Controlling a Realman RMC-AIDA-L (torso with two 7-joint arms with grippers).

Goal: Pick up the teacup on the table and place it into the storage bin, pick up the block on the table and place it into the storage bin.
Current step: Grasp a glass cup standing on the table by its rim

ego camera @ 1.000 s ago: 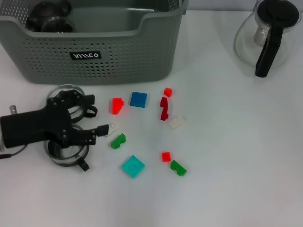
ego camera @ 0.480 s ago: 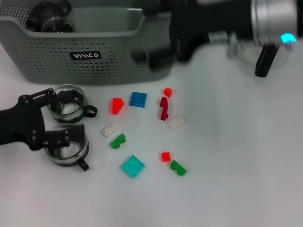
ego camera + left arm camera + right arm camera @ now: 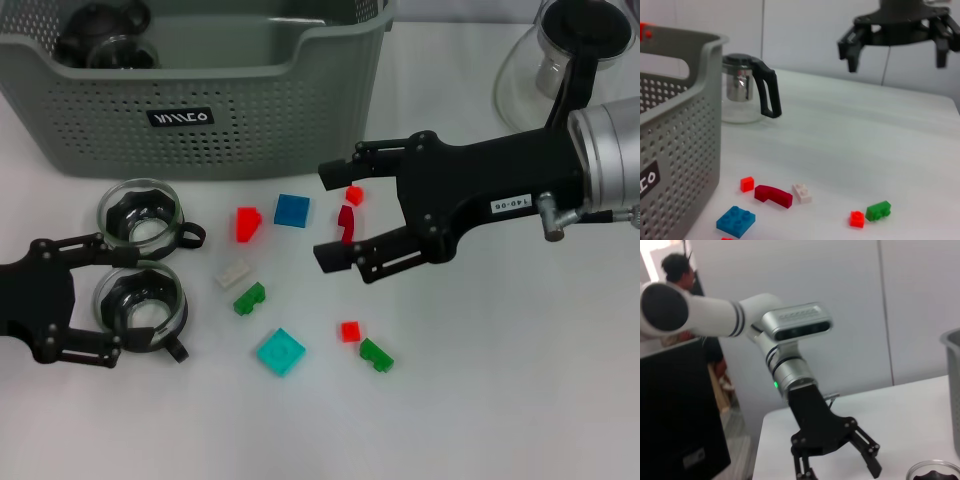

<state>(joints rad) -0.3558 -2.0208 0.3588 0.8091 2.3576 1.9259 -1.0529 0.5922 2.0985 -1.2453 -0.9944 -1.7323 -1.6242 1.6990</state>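
Left gripper [image 3: 100, 305] lower left of head view, jaws spread, straddling near teacup [image 3: 142, 304]; has retreated leftward. Second teacup [image 3: 143, 212] just above. Blocks scattered centre: teal [image 3: 281, 351], green [image 3: 250, 298], blue [image 3: 292, 210]. Right gripper [image 3: 338, 215], newly swung in from upper right, jaws wide, empty, above dark red block [image 3: 346, 226]. Bin [image 3: 200, 110] upper left. Step judged: block pick; next descend, close. Teacups still on table.

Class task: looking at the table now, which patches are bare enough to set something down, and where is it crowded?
Bare: the near edge in front of the teal block and green block, and the stretch below the glass pitcher. Crowded: the blocks between the storage bin and the open right gripper, and the two teacups at the open left gripper.
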